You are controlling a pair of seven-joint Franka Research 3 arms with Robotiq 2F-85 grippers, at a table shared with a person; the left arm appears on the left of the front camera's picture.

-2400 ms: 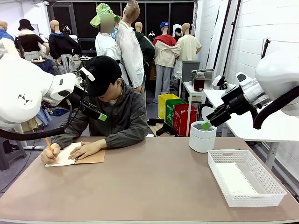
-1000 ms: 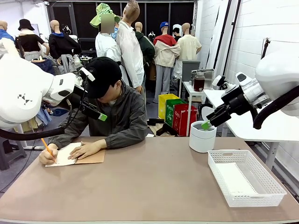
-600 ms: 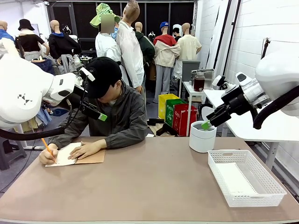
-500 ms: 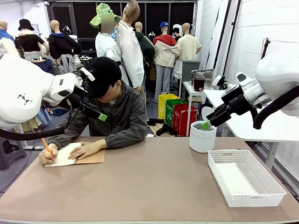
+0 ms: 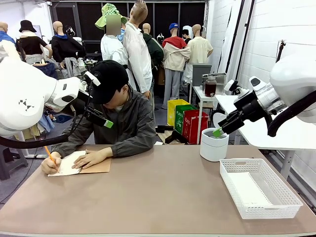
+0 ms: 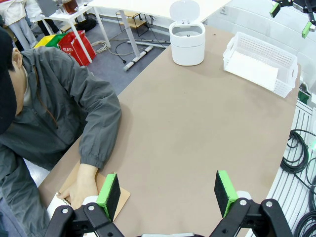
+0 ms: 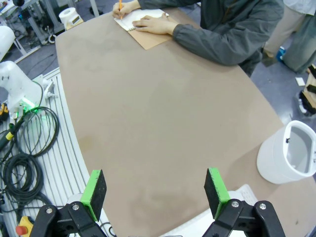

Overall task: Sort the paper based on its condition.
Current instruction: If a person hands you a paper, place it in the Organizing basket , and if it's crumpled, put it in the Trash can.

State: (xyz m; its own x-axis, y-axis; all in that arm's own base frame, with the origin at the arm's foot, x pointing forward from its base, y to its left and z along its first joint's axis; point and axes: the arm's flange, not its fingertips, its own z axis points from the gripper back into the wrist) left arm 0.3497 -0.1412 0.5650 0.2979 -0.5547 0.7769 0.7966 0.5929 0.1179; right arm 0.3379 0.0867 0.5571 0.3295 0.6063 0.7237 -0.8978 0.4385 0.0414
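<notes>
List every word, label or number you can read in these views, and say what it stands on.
"GLASS": on the red bin on the floor beyond the table's far edge, in the left wrist view.
Print on the yellow bin and the green bin: too small to read.
Writing on the notebook under the person's hands: too small to read.

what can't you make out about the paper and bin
Writing on the notebook page: too small in the front view, partly under the person's hand.
Inside the white bin: hidden by its wall in the front view, cut off by the right wrist view's edge.
Paper in the basket: sheet count too small.
</notes>
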